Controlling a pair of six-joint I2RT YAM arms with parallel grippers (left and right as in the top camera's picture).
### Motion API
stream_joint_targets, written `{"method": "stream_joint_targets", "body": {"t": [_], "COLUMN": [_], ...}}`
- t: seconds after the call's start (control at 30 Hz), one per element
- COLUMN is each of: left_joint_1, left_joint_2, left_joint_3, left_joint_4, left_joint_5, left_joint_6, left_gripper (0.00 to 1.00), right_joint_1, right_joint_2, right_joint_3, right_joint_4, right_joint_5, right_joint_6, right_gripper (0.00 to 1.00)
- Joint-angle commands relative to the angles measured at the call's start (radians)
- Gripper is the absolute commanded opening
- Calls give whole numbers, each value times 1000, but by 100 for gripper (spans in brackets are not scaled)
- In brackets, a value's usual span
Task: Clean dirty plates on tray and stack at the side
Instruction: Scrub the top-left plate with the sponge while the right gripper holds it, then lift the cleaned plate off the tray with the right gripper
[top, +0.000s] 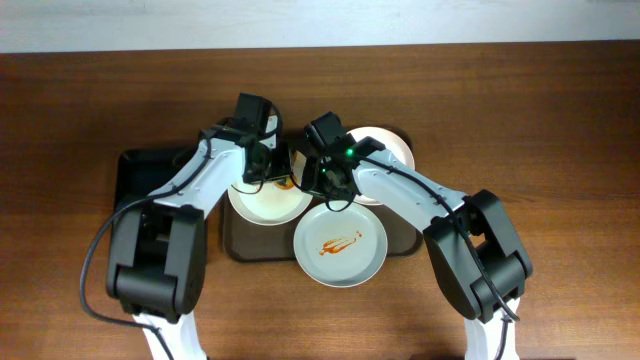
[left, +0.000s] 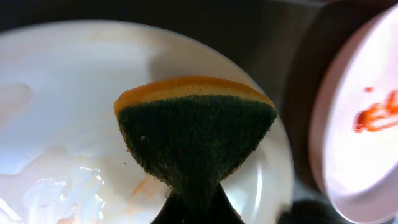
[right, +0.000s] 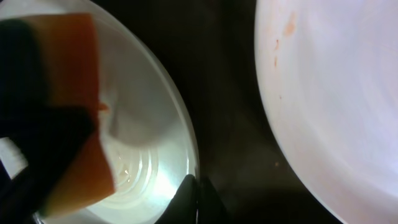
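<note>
Three white plates lie on the dark brown tray (top: 238, 243). The left plate (top: 262, 205) is wet, with faint orange smears. My left gripper (top: 283, 168) is shut on a green and orange sponge (left: 196, 137), which is pressed on this plate (left: 62, 93). My right gripper (top: 316, 186) is shut on the plate's right rim (right: 186, 158). The front plate (top: 340, 245) bears a red sauce streak and also shows in the left wrist view (left: 367, 124). The back plate (top: 388, 148) is partly hidden by my right arm.
A smaller black tray (top: 140, 170) sits to the left of the brown tray, partly under my left arm. Brown wooden table (top: 560, 130) surrounds both trays. The front plate overhangs the brown tray's front edge.
</note>
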Motion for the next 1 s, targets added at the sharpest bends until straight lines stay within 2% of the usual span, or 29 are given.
{"method": "stream_joint_targets", "body": {"t": [0.0,0.13,0.27,0.33,0.63,0.87,0.9,0.97], "left_joint_1": [-21,-17,8,31,89,93,98,115], "left_joint_2": [41,42,38,32,-35,-162,-190,-237], "left_joint_3": [-12,-12,-12,-12,-12,-10,-10,-10], "left_joint_4": [2,-21,-97,-111,-129,-185,-192,-195], "left_joint_5": [11,-43,-195,-221,-220,-214,-217,-218], "left_joint_6": [-32,-32,-31,-31,27,29,29,51], "left_gripper": [0,0,0,0,0,0,0,0], "right_joint_1": [6,6,6,6,6,6,6,6], "right_joint_2": [2,2,2,2,2,2,2,2], "right_joint_3": [-1,-1,-1,-1,-1,-1,-1,-1], "right_joint_4": [6,6,3,0,0,1,7,23], "right_joint_5": [4,4,4,4,5,10,12,13], "right_joint_6": [-10,-10,-10,-10,-10,-11,-26,-93], "right_gripper": [4,4,4,4,4,4,5,17]}}
